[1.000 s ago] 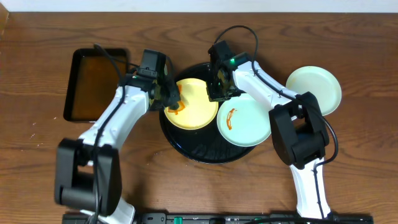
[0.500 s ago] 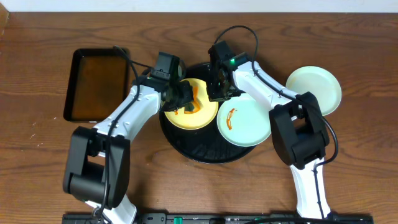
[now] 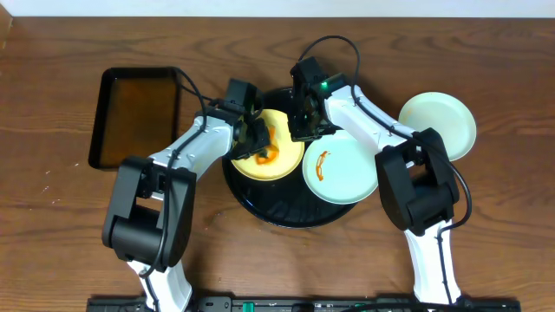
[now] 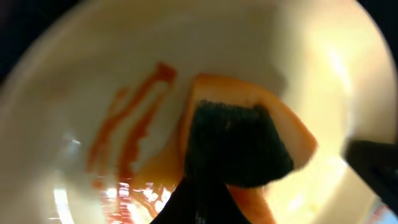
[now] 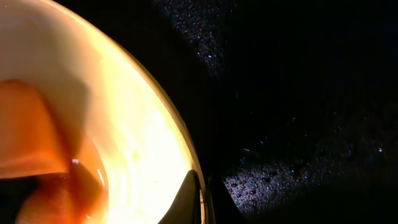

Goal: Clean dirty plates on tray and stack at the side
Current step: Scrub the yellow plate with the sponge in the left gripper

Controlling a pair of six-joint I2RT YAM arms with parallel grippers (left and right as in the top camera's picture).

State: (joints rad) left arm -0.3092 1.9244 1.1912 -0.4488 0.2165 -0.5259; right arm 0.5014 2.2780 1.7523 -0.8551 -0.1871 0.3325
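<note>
The pale yellow plate (image 3: 282,158) lies on the round black tray (image 3: 264,206), smeared with orange sauce. My left gripper (image 3: 262,143) is shut on an orange sponge with a dark green scrub side (image 4: 239,140), pressed on the yellow plate (image 4: 74,81) beside sauce streaks (image 4: 134,118). My right gripper (image 3: 303,130) is shut on the yellow plate's rim (image 5: 186,155), one finger on each side of it. A mint-white plate (image 3: 342,169) with a sauce streak lies on the tray's right part. Another mint-white plate (image 3: 438,124), with no sauce showing, sits on the table at the right.
A rectangular black pan (image 3: 134,117) with brownish liquid stands at the left. The wooden table (image 3: 52,225) surrounds everything. Both arms meet over the tray.
My left gripper has lowered the sponge onto the yellow plate. The right gripper has stayed at the plate's rim.
</note>
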